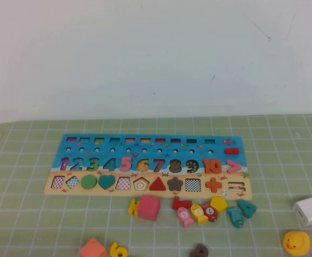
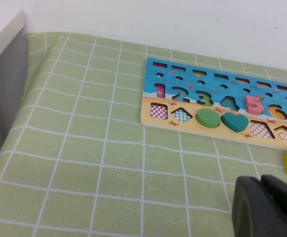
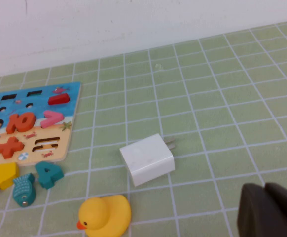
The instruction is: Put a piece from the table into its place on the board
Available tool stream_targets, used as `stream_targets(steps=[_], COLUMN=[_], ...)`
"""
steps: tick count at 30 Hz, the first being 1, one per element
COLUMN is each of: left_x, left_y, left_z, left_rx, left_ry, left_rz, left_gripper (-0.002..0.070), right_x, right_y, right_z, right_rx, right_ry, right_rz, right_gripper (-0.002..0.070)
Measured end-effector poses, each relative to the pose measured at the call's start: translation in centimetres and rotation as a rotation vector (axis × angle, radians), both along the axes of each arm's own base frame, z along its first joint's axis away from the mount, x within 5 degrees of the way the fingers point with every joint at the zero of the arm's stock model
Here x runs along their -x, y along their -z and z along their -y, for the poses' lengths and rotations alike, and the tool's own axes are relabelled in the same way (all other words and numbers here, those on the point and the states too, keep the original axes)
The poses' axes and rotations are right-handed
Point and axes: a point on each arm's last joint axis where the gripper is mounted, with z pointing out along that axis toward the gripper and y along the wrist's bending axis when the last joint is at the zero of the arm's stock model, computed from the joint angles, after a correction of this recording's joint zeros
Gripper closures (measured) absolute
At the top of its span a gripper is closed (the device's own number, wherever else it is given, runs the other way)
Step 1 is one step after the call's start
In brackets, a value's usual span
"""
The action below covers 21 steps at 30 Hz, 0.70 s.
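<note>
The yellow six (image 1: 118,249) is lying on the table (image 1: 32,214) at the near edge, beside an orange block (image 1: 93,248) and well short of the board (image 1: 145,163). The left hand (image 2: 268,207) is hanging over bare mat near the board's left end; the right hand (image 3: 270,210) is hanging near a white charger (image 3: 147,159) and a rubber duck (image 3: 104,215). Both look closed and are holding nothing.

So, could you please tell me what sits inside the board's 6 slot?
The board shows only a tan, empty recess there. The yellow 6 lies on the table. The left pincer and right pincer hover above the mat.
</note>
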Motion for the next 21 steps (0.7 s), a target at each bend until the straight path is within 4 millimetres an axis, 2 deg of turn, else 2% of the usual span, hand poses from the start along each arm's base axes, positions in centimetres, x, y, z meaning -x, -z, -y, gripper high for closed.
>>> stream_targets(steps=[21], left_x=[0.0], left_y=[0.0], left_z=[-0.01], left_rx=[-0.037], left_ry=[0.01], left_rz=[0.003], left_gripper=[0.0676], right_x=[0.0], right_y=[0.0], right_z=[0.0], right_rx=[0.0], right_ry=[0.0], right_rz=[0.0], right_gripper=[0.0678])
